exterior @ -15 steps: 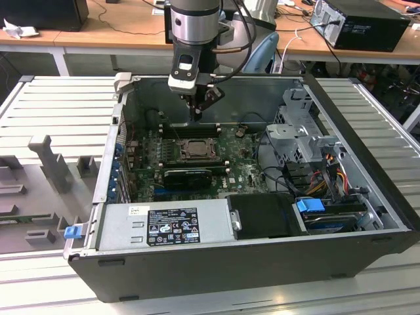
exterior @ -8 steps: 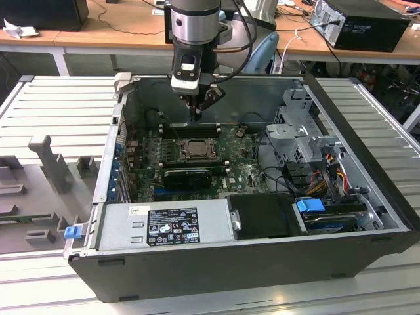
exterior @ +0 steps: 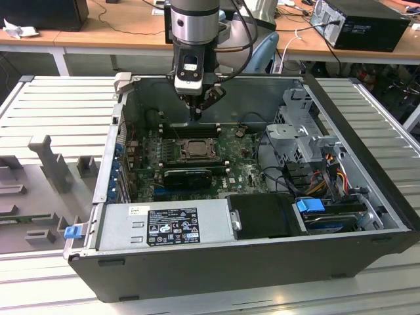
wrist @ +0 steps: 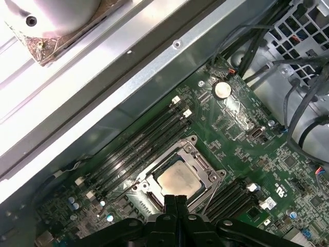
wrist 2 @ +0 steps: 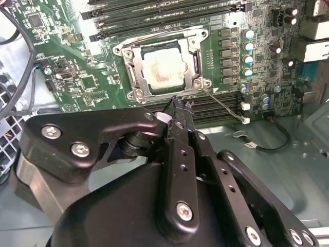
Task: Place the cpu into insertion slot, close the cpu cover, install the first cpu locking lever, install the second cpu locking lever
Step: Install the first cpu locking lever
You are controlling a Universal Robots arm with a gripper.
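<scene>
There is 1 cpu point(wrist 2: 163, 69), 1 cpu cover point(wrist 2: 197, 57) and 1 gripper point(wrist 2: 179, 105).

An open computer case point(exterior: 262, 262) is laid on a slatted table point(exterior: 59, 105). Inside it, the cpu point(wrist 2: 163, 72) is seated in the insertion slot point(exterior: 195, 151), and the cpu cover point(wrist 2: 127, 72) is laid around it. Memory slots point(wrist 2: 169, 13) are set on two sides of the socket. The gripper point(exterior: 195, 117) is held above the farther slots. A power supply point(exterior: 164, 223) is placed at the near edge, and a drive cage point(exterior: 298, 134) at the exterior view's right.
</scene>
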